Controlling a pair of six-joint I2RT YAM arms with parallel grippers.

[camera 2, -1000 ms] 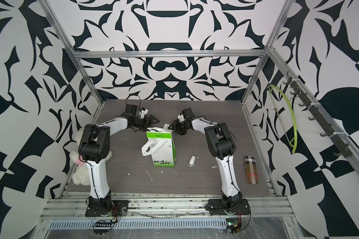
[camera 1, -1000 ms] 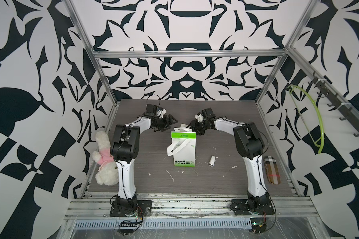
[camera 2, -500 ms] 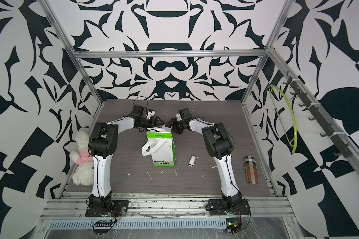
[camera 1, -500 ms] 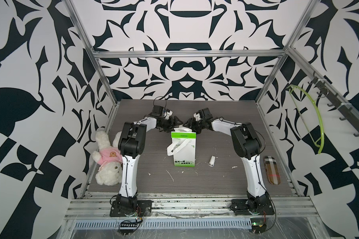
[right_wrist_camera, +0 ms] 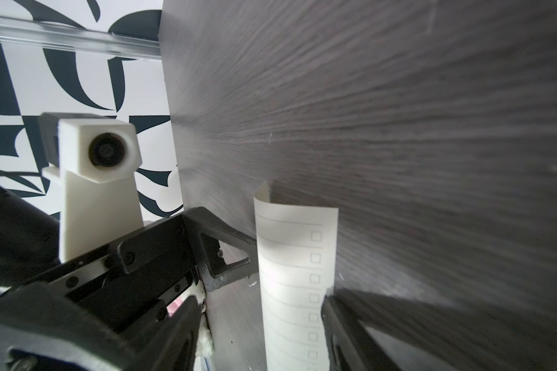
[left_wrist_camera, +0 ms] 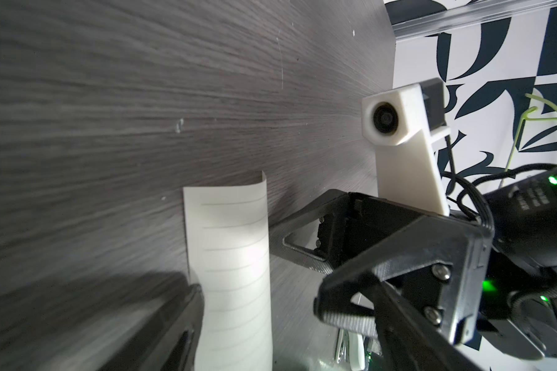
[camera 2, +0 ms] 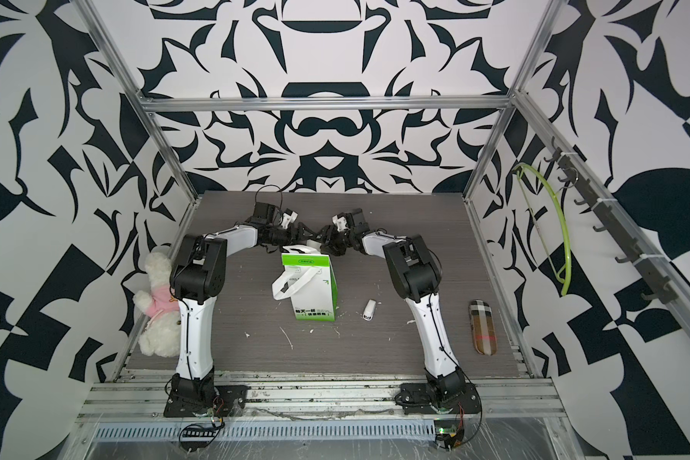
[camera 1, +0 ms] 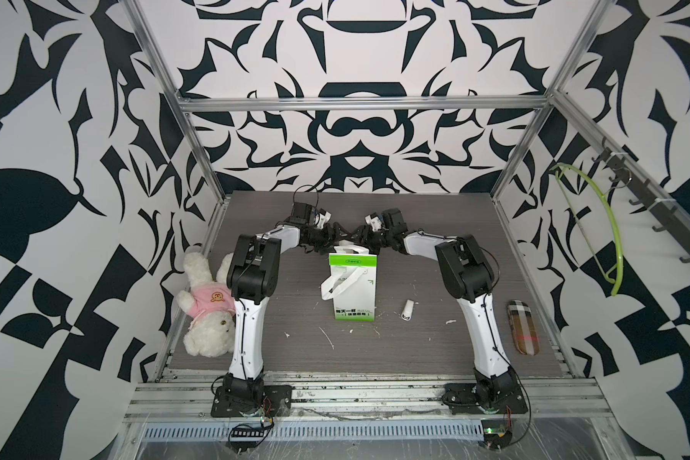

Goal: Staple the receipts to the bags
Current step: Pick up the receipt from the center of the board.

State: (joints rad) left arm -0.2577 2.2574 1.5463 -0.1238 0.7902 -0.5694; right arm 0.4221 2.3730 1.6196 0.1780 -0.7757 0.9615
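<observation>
Behind the bag [camera 1: 353, 290], at the far middle of the table [camera 1: 435, 358]: left gripper [camera 1: 331, 234] and right gripper [camera 1: 360, 235] meet tip to tip, low, with the receipt [left_wrist_camera: 229, 257] between them.
Receipt, look: thin cream-white slip with faint grey ruled lines. The right wrist view [right_wrist_camera: 296, 273] shows a column of small printed squares down one long edge. The far end curls over. It is barely visible in the top views.
Left gripper: fingers wide apart, clamped on nothing. The slip runs through the gap, and one finger [left_wrist_camera: 187, 314] lies against a long edge.
Right gripper: fingers apart too, with one finger [right_wrist_camera: 335, 318] at the slip's edge. What bears the slip, cannot tell.
Bag: upright and boxy, mid-table, nearer than the grippers. Matte white paper front, green top band, green side panel [camera 2: 335, 286], black Chinese lettering low on the front. A flat white loop handle flops over the front.
Stapler [camera 1: 407, 310]: small, white and rounded. It lies flat on the right arm's side of the bag, apart from it.
Table: dark grey wood grain, matte, flecked with white scraps.
</observation>
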